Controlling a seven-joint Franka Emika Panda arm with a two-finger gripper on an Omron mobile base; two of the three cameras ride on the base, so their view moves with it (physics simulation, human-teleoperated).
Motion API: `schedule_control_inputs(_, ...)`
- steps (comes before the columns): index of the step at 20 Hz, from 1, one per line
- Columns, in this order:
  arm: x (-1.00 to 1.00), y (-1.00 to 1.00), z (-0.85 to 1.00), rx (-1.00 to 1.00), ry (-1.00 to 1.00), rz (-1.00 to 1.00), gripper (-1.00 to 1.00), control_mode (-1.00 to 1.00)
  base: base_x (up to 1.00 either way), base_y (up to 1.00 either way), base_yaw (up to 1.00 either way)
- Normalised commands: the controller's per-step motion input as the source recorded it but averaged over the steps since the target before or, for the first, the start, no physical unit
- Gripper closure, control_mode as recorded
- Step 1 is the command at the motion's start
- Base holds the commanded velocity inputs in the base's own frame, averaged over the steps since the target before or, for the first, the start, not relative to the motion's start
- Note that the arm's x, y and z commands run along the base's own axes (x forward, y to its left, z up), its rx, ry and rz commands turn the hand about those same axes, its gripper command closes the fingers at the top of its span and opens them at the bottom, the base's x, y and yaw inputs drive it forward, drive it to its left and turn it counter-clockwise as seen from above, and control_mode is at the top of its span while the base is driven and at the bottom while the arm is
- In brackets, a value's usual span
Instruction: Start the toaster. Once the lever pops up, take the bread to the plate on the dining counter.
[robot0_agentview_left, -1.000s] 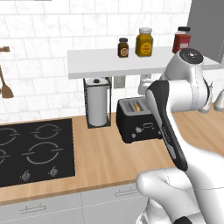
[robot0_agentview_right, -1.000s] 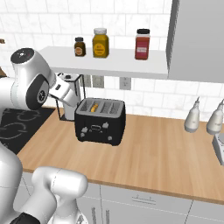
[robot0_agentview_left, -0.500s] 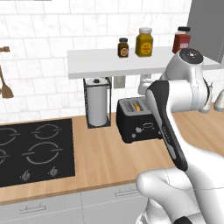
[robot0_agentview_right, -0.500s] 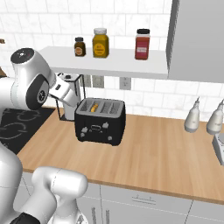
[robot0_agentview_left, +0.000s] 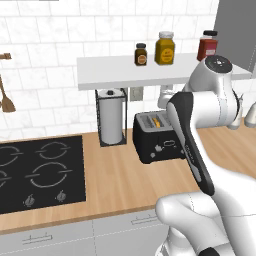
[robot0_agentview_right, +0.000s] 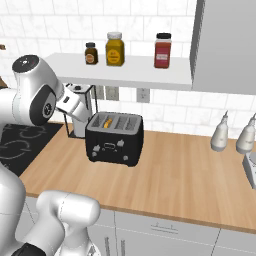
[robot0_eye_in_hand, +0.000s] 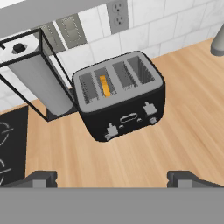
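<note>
Gripper (robot0_eye_in_hand: 112, 177) is where we begin: its two dark fingertips (robot0_eye_in_hand: 40, 178) stand spread wide apart at the bottom of the hand view, with nothing between them, hanging above bare wooden worktop (robot0_eye_in_hand: 144, 157). Just ahead of and below the gripper we see the toaster (robot0_eye_in_hand: 120, 94), black and glossy, its front controls facing us. Bread (robot0_eye_in_hand: 104, 85) sits down in one of its slots, toward the gripper's left, showing as a narrow orange-yellow strip. Past the toaster's left corner we find a paper-towel roll (robot0_eye_in_hand: 37, 76) in a black wire frame, just beside the toaster. Further left lies the cooktop (robot0_eye_in_hand: 9, 144). Beyond everything, the tiled wall carries an outlet (robot0_eye_in_hand: 117, 15). From the right base view, we see a shelf (robot0_agentview_right: 125, 70) above the toaster holding three jars (robot0_agentview_right: 114, 49).
</note>
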Motion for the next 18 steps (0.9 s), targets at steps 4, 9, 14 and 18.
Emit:
schedule_control_inputs(4,0.00,0.00,0.00,0.00,0.00,0.00,-1.00,-1.00,0.00,0.00,0.00)
schedule_control_inputs(9,0.00,0.00,0.00,0.00,0.00,0.00,-1.00,-1.00,0.00,0.00,0.00)
schedule_control_inputs(14,0.00,0.00,0.00,0.00,0.00,0.00,-1.00,-1.00,0.00,0.00,0.00)
schedule_control_inputs(18,0.00,0.00,0.00,0.00,0.00,0.00,-1.00,-1.00,0.00,0.00,0.00)
